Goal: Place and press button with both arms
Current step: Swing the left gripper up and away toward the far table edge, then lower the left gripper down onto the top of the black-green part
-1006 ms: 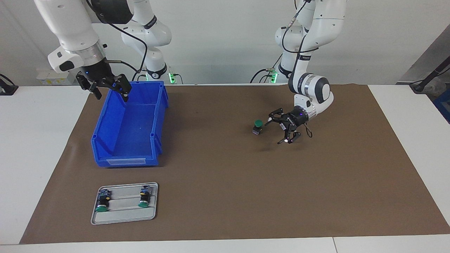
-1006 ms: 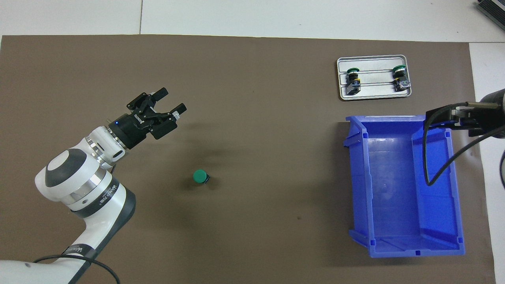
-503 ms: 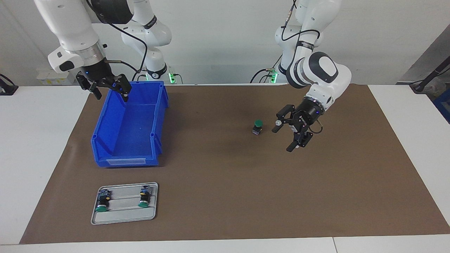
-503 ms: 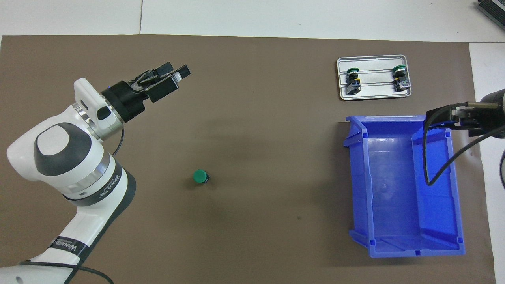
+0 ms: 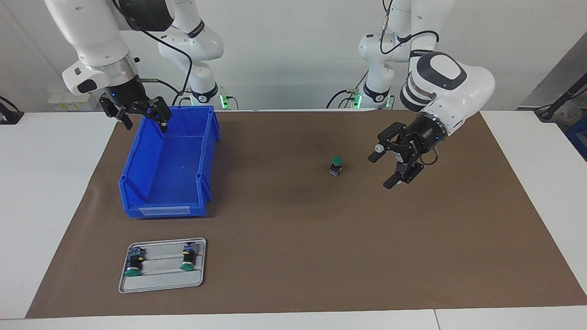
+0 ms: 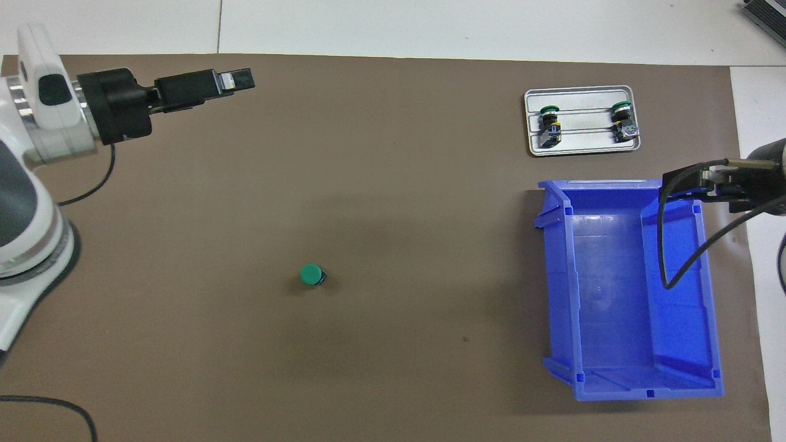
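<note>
A button (image 5: 337, 165) with a green cap stands upright on the brown mat (image 5: 293, 238), seen from above as a green disc, the button (image 6: 311, 274). My left gripper (image 5: 381, 171) hangs open and empty over the mat, apart from the button toward the left arm's end. In the overhead view the left gripper (image 6: 239, 80) shows side-on. My right gripper (image 5: 146, 123) is open and empty above the rim of the blue bin (image 5: 169, 174). The right gripper (image 6: 678, 185) shows at the bin's edge from above.
A grey tray (image 5: 160, 283) near the table's edge farthest from the robots holds two more green buttons (image 5: 134, 264) lying on their sides. The tray (image 6: 583, 147) sits just past the blue bin (image 6: 614, 294), which has nothing in it.
My left gripper has risen and drawn away from the button toward the left arm's end, staying open. The button has stayed upright in place. The right arm has not moved.
</note>
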`<state>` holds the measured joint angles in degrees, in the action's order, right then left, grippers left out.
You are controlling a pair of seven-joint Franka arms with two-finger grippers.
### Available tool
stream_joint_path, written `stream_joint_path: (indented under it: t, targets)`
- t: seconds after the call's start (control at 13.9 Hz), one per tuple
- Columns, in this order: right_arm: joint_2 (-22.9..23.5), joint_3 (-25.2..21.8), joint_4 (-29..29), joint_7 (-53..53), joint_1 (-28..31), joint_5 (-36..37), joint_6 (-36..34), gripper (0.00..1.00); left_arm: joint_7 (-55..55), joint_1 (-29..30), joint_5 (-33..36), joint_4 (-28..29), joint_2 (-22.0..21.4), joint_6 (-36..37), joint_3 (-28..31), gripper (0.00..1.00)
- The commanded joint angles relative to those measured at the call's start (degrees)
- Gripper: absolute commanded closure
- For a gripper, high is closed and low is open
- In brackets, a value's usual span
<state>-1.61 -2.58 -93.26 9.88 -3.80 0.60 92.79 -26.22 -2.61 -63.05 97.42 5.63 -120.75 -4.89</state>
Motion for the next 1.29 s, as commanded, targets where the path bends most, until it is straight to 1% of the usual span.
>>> stream_joint_path:
  t: [0.0, 0.07, 0.14, 0.22, 0.29, 0.36, 0.43, 0.5, 0.58, 0.65, 0.72, 0.86, 0.93, 1.15, 1.22]
  targets:
    - [-1.29, 0.56, -1.58, 0.23, -0.06, 0.63, 0.37, 0.00, 9.42, 1.30, 11.43, -8.55, 3.16, 8.58, -0.29, 0.03]
    - [-1.29, 0.56, -1.58, 0.23, -0.06, 0.63, 0.37, 0.00, 10.04, 0.77, 15.03, -8.56, 2.72, 10.77, -0.21, 0.03]
    - [-1.29, 0.65, -1.58, 0.14, -0.06, 0.63, 0.37, 0.00, 10.49, 0.42, 21.07, -8.56, 2.37, 14.71, -0.64, 0.05]
    - [-1.29, 0.91, -1.58, 0.23, -0.33, 0.63, 0.37, 0.00, 10.84, -0.89, 29.13, -8.74, 2.37, 18.49, -1.25, 0.13]
    - [-1.29, 0.91, -1.58, 0.23, -0.42, 0.63, 0.37, 0.00, 12.76, -4.12, 35.91, -8.13, 1.67, 19.83, -1.70, 0.18]
    - [-1.29, 0.91, -1.58, 0.23, -0.42, 0.63, 0.37, 0.00, 16.34, -6.94, 41.46, -6.65, 0.88, 19.32, -1.70, 0.19]
    - [-1.29, 0.91, -1.58, 0.23, -0.42, 0.63, 0.37, 0.00, 19.77, -9.32, 45.61, -5.76, 0.35, 19.06, -1.70, 0.19]
    - [-1.29, 0.91, -1.58, 0.23, -0.42, 0.63, 0.37, 0.00, 22.24, -11.17, 48.78, -4.36, -0.26, 19.23, -1.70, 0.32]
    - [-1.29, 0.91, -1.58, 0.23, -0.42, 0.63, 0.37, 0.00, 23.49, -12.49, 50.47, -1.91, -1.58, 18.80, -1.79, 0.48]
    - [-1.29, 0.91, -1.58, 0.23, -0.42, 0.63, 0.37, 0.00, 23.50, -13.11, 50.74, 1.68, -2.98, 17.66, -1.70, 0.62]
    - [-1.29, 0.91, -1.58, 0.31, -0.42, 0.63, 0.37, 0.00, 23.59, -13.90, 51.09, 7.11, -5.26, 14.52, -1.70, 0.80]
    - [-1.29, 0.91, -1.58, 0.31, -0.42, 0.63, 0.37, 0.00, 23.59, -16.71, 53.46, 17.93, -8.78, 6.00, -1.79, 1.00]
    - [-1.29, 0.91, -1.58, 0.31, -0.42, 0.63, 0.37, 0.00, 23.59, -17.42, 53.91, 21.55, -9.41, 3.26, -1.79, 1.00]
    - [-1.29, 0.91, -1.58, 0.31, -0.42, 0.63, 0.37, 0.00, 24.20, -18.65, 53.91, 25.70, -8.71, -1.14, -1.88, 1.00]
    - [-1.29, 0.91, -1.58, 0.31, -0.42, 0.63, 0.37, 0.00, 24.20, -19.53, 53.91, 28.06, -8.80, -4.38, -1.88, 1.00]
